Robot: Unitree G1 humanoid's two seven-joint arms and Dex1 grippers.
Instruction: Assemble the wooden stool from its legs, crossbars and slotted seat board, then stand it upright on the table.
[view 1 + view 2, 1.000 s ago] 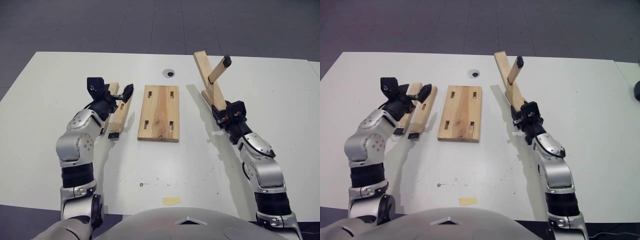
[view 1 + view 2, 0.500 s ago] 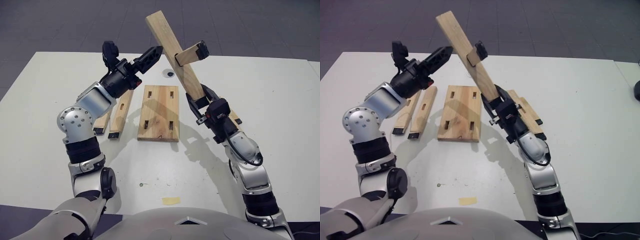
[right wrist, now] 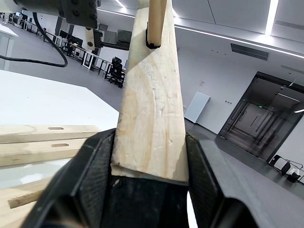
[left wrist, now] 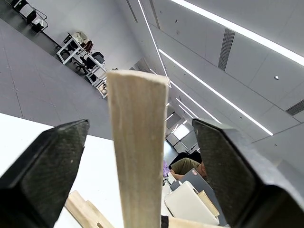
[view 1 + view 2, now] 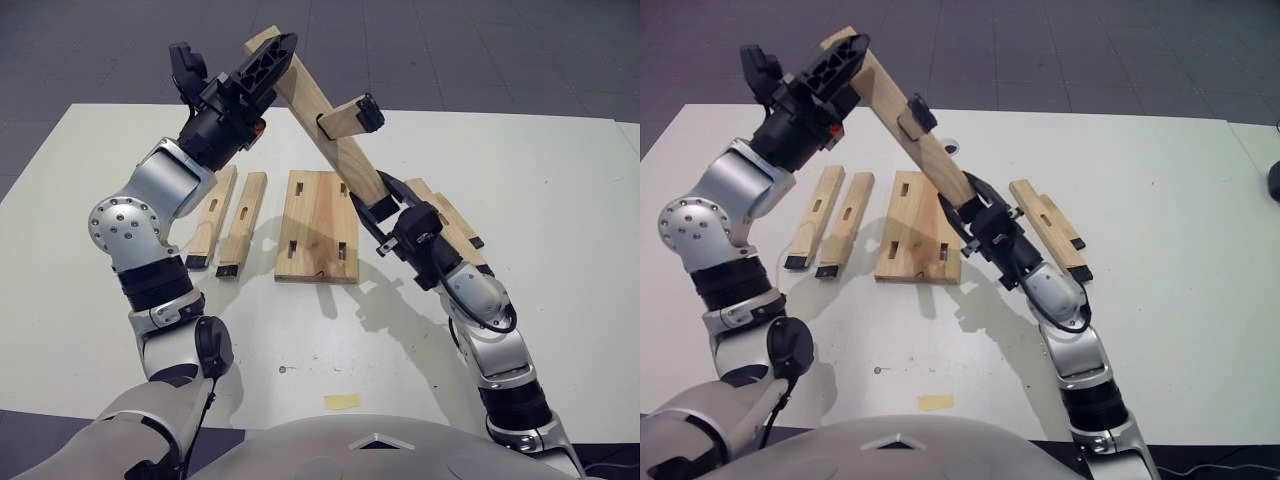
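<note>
While leg [image 5: 308,97] slants over white table [image 5: 565,165], dark floor [image 5: 480,50] behind

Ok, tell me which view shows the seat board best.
The left eye view: the seat board lies nearly whole, only its far right corner behind the raised leg. The right eye view hides more of its right edge behind the right gripper. The wrist views look along that leg.
</note>
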